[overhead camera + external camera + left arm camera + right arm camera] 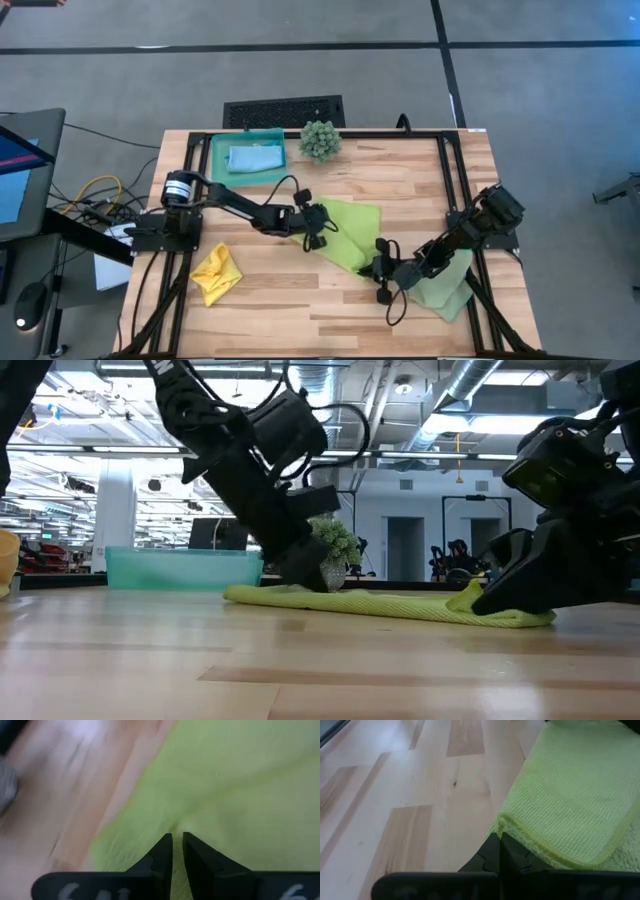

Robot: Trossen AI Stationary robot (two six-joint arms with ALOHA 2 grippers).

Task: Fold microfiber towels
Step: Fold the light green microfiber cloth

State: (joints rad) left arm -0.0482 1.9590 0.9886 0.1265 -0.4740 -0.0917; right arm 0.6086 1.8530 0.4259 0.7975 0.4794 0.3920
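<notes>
Black jointed arms [250, 208], looping black cables (silver-banded left base).

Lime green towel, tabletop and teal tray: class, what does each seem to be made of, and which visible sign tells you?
Lime green towel: soft woven microfiber-like cloth; a fine waffle grid shows, and it drapes and folds.
Tabletop: wood, likely butcher-block; joined planks with grain, smooth pale finish.
Teal tray: probably plastic; thin, even-coloured walls that look translucent in the low view.
</notes>
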